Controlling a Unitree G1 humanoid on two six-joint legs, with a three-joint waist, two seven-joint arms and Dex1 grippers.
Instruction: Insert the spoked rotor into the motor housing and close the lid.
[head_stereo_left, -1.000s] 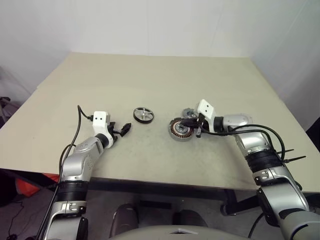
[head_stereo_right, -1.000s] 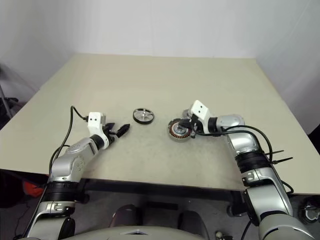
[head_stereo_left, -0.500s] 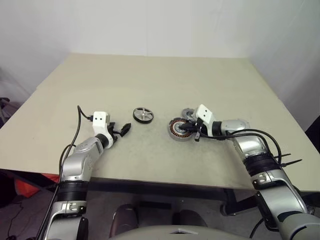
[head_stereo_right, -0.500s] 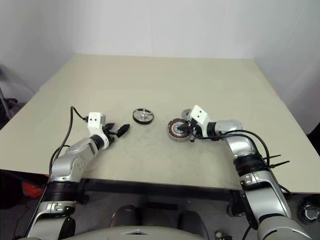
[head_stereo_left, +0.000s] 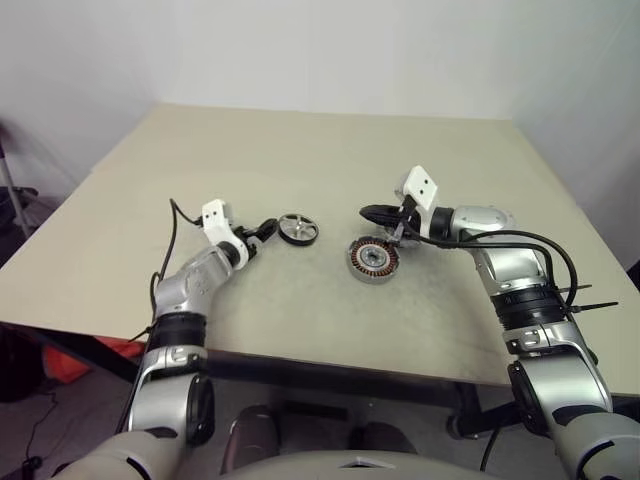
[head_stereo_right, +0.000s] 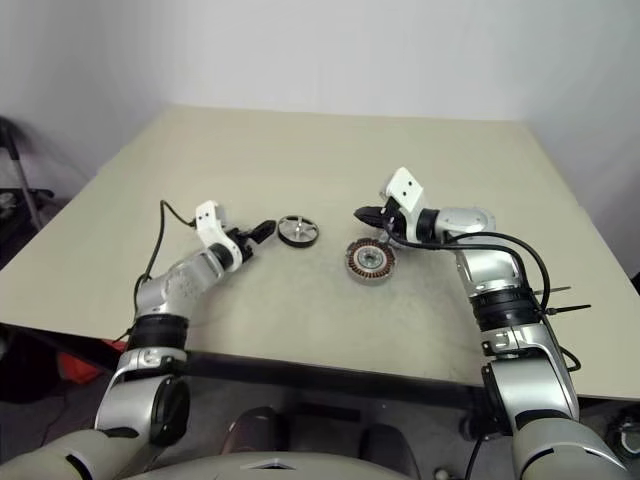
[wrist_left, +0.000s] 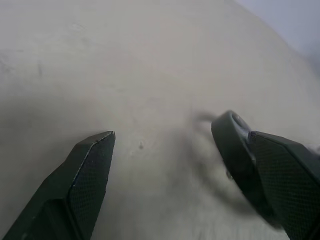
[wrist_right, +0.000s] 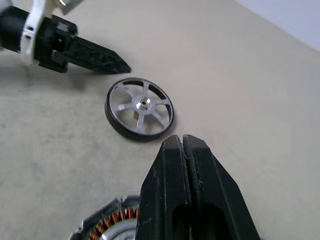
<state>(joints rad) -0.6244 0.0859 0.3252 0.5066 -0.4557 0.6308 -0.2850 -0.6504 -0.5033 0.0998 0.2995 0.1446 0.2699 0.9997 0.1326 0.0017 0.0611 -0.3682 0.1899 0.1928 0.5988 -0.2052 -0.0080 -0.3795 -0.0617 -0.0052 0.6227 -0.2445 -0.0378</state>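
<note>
- Worktop (head_stereo_left: 300, 160): flat, matte beige, standing before a plain white wall (head_stereo_left: 330, 50); faint scuffs show in the wrist views.
- Motor housing (head_stereo_left: 373, 259): the one receptacle on the worktop; a round flat disc with a ring of copper-coloured windings around a silver centre. It lies flat, just below and beside the right tool, with nothing seated in it.
- Spoked rotor (head_stereo_left: 298, 229): small silver wheel with thin spokes, a bright hub and a dark outer rim, lying flat on the worktop. It sits just past the tips of the left tool and apart from the housing (the right wrist view shows its six spokes clearly).
- Left tool (head_stereo_left: 262, 232): fingers spread wide, holding nothing; in its own wrist view the rotor's dark rim lies against or just beside one finger (wrist_left: 287, 180) (contact cannot be told).
- Right tool (head_stereo_left: 375, 214): both black fingers pressed together, empty, raised above the worktop beside the housing and pointing toward the rotor.
</note>
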